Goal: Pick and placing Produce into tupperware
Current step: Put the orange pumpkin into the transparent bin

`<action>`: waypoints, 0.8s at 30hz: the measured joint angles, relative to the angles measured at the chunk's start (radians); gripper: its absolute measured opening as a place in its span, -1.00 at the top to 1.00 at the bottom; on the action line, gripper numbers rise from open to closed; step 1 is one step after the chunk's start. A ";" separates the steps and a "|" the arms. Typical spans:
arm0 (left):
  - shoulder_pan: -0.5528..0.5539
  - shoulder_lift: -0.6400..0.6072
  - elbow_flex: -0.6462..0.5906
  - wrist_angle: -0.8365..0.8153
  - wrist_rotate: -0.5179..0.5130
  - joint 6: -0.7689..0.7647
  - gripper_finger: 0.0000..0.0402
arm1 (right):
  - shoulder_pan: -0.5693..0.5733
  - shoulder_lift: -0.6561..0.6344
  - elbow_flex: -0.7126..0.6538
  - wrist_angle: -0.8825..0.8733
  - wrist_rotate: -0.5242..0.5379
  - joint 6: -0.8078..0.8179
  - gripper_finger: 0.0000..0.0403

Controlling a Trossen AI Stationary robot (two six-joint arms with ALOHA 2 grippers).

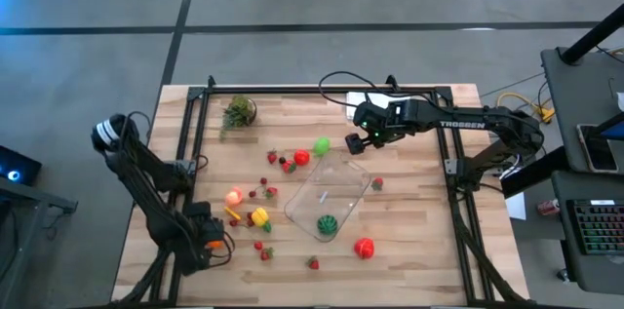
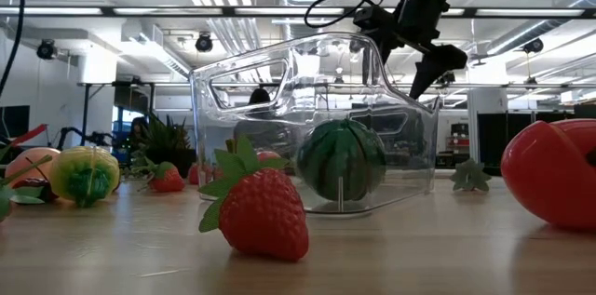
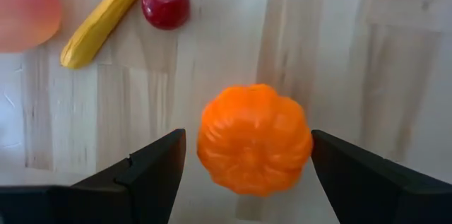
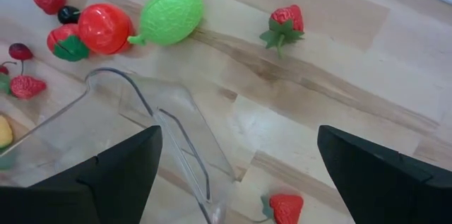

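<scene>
Inside the clear tupperware [image 1: 294, 208] at the table's middle lies a green striped melon [image 1: 327, 223]. Loose produce surrounds it: a red tomato [image 1: 301, 158], a green fruit [image 1: 322, 145], a peach [image 1: 234, 197], a yellow pepper [image 1: 258, 216] and several strawberries. At the near left, my left gripper [image 1: 213, 244] points down, open. Its fingers stand on either side of an orange pumpkin-like piece [image 3: 254, 139] resting on the wood. My right gripper [image 1: 356, 145] hangs open above the tub's far rim [image 4: 127, 86], clear of it.
A small potted plant [image 1: 238, 111] stands at the far left and a white sheet [image 1: 359, 101] lies at the far edge under the right arm. A yellow banana-like piece [image 3: 102, 19] and a cherry [image 3: 164, 3] lie just beyond the orange piece. A big red piece [image 1: 364, 247] sits near the tub.
</scene>
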 joint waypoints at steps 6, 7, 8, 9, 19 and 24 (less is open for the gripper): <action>0.000 0.069 0.000 0.001 0.000 0.000 -0.42 | 0.000 0.000 -0.002 0.012 0.003 -0.014 -0.84; 0.000 0.080 0.000 0.001 0.000 0.000 -0.42 | 0.000 0.000 -0.002 0.012 0.003 -0.014 -0.84; 0.000 0.088 0.002 0.004 0.001 0.001 -0.42 | 0.000 0.000 -0.002 0.012 0.003 -0.014 -0.84; 0.000 0.096 0.005 0.003 0.000 0.001 -0.42 | 0.000 0.000 -0.002 0.013 0.003 -0.011 -0.84; 0.000 0.083 0.000 0.014 -0.002 0.003 -0.11 | 0.008 0.000 -0.002 0.008 0.014 -0.113 -0.84; 0.001 0.077 -0.001 0.023 -0.036 0.001 -0.08 | 0.035 -0.001 -0.002 -0.030 -0.033 -0.056 -0.84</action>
